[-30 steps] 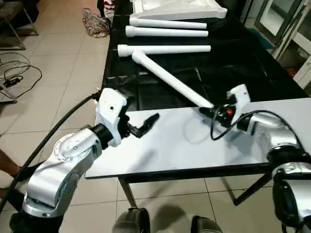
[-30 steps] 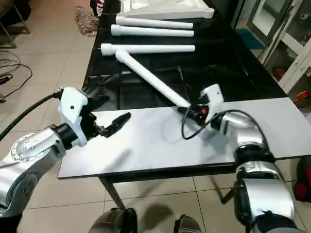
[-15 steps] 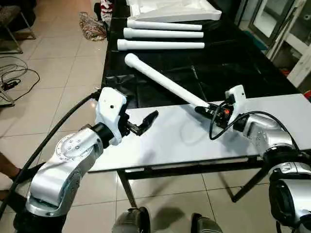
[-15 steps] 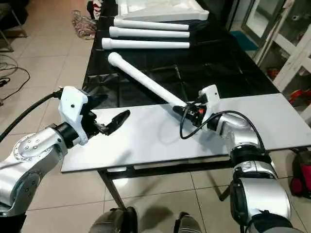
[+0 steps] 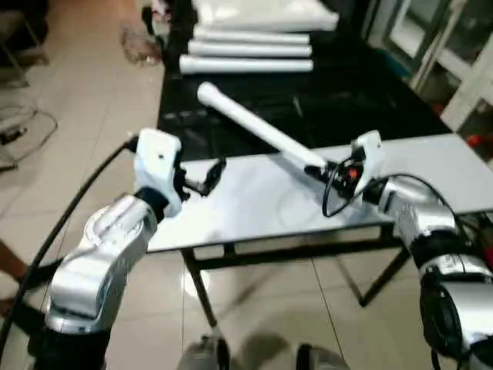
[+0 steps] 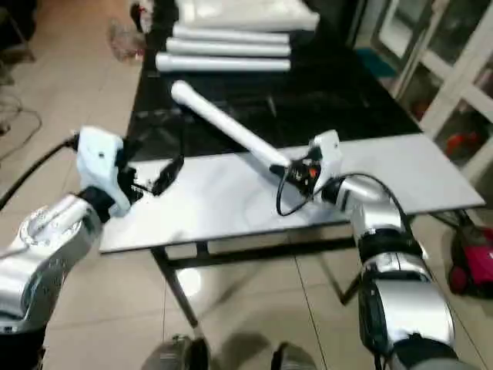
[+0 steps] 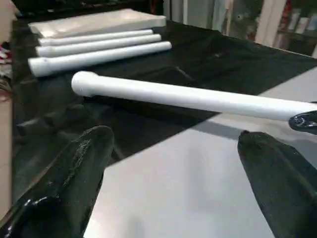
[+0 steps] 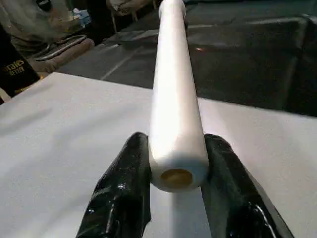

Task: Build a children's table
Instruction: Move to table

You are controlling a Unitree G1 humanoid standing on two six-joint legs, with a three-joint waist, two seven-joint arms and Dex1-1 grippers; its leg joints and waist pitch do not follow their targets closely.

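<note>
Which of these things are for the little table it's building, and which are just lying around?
For the job:
- long white plastic tube leg in the right end effector
- three white tube legs
- white plastic tabletop

Lying about:
- patterned bag on the floor
- cables on the floor

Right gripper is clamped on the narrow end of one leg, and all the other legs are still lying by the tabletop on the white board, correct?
Not the board. The right gripper does clamp the leg, but the three other legs lie by the tabletop on the black cloth, as the left eye view shows.
</note>
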